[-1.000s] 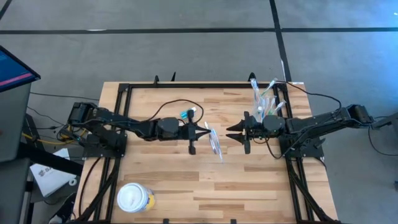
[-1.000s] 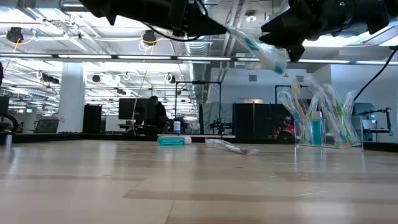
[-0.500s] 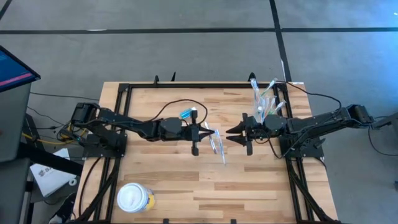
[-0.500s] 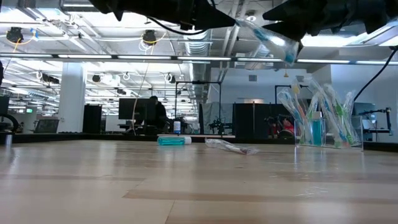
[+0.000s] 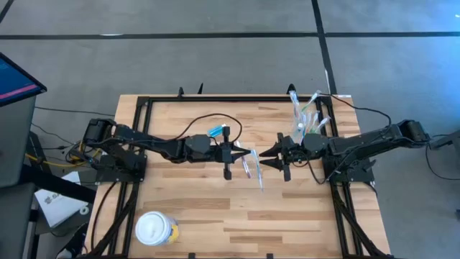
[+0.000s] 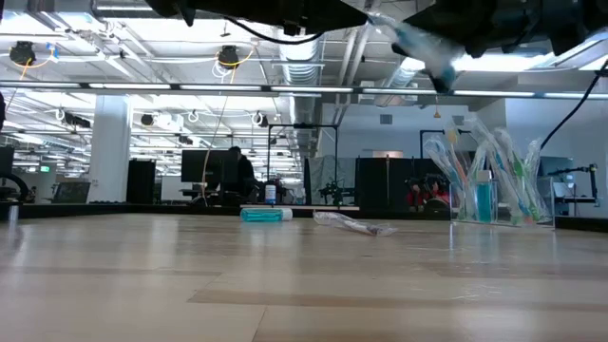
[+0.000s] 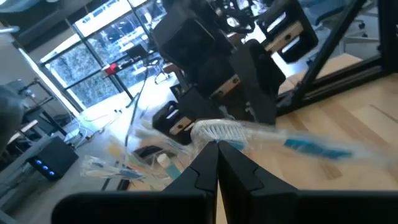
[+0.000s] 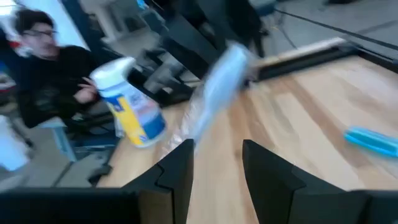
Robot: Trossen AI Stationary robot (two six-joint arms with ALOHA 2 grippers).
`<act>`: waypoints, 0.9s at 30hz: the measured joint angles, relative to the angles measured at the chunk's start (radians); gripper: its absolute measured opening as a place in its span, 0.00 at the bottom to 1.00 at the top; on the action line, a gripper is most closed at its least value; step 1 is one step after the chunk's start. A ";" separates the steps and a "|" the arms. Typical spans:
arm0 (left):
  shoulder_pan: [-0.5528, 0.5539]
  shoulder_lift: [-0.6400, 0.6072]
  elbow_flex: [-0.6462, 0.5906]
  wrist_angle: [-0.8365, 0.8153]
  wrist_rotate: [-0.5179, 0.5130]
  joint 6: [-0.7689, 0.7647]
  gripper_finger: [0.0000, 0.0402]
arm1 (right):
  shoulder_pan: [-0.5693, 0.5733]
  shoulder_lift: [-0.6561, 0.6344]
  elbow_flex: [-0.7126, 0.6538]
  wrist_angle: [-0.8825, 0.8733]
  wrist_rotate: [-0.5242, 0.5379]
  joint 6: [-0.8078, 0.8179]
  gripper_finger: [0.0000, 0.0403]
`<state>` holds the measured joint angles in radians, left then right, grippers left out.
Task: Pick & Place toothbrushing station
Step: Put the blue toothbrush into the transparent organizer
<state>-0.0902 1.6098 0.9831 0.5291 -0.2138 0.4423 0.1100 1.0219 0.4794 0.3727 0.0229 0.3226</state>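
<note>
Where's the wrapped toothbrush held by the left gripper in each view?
High: wrapped toothbrush at table centre, between both grippers.
Low: top edge, right of centre.
Left wrist: across the middle.
Right wrist: blurred, upper centre.
Shared landmark: blue tube with white cap.

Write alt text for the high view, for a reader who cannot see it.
Above a wooden table, the left end effector, shut, holds a wrapped toothbrush out to the open right end effector at mid-table. A clear tumbler of toothbrushes stands behind the right arm, a blue tube behind the left, and a white-lidded tub near the front left.
</note>
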 joint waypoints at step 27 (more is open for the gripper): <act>-0.001 0.049 0.019 -0.025 0.002 0.025 0.00 | -0.027 0.142 0.028 0.104 -0.093 -0.056 0.03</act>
<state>-0.0910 1.6592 1.0023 0.5037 -0.2122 0.4671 0.0830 1.1642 0.5076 0.4769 -0.0698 0.2662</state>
